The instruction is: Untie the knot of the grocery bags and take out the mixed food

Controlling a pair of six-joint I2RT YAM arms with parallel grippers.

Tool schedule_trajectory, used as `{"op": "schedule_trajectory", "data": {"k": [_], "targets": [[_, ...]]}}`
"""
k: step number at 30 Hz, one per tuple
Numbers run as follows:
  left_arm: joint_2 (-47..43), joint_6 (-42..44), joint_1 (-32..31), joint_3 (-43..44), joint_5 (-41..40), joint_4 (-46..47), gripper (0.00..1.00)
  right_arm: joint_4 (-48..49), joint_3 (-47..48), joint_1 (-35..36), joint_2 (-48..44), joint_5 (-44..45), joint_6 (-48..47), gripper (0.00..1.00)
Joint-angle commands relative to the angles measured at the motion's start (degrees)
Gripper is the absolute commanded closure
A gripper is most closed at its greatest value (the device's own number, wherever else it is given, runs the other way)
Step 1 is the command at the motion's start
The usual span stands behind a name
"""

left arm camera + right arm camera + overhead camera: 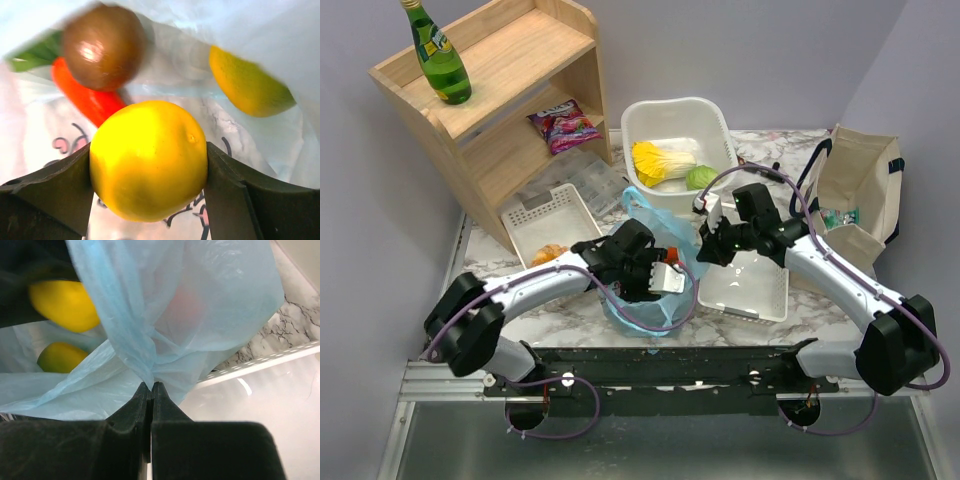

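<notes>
The light-blue grocery bag lies mid-table with its mouth open; the knot is out of view. My left gripper is inside the bag, its fingers pressed on both sides of a yellow round fruit. Behind that fruit lie a brown mushroom, an orange carrot and a second yellow fruit. My right gripper is shut on a pinch of the bag's plastic at its right edge. A yellow-white cabbage and a green cabbage rest in the white basket.
A golden-brown bread sits in the white tray at left. Another white tray lies under my right arm. The wooden shelf holds a green bottle and a purple packet. A beige tote stands right.
</notes>
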Motion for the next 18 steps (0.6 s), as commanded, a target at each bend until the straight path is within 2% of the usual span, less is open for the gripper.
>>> {"op": "schedule_trajectory", "data": {"k": [1, 8, 12, 18], "targets": [[-9.1, -3.9, 0.6, 5.3, 7.2, -2.6, 0.93, 2.1, -0.5, 0.3, -0.9, 0.6, 0.8, 0.99], [-12.3, -14.2, 5.3, 16.0, 16.4, -5.1, 0.96, 2.6, 0.3, 0.3, -0.5, 0.2, 1.7, 0.99], [-11.4, -22.9, 8.9, 22.2, 23.1, -4.5, 0.96, 2.9, 0.6, 0.3, -0.5, 0.2, 2.1, 0.99], [-7.1, -33.5, 13.2, 30.9, 28.7, -3.7, 0.96, 3.4, 0.0, 0.3, -1.5, 0.7, 2.9, 0.99]]}}
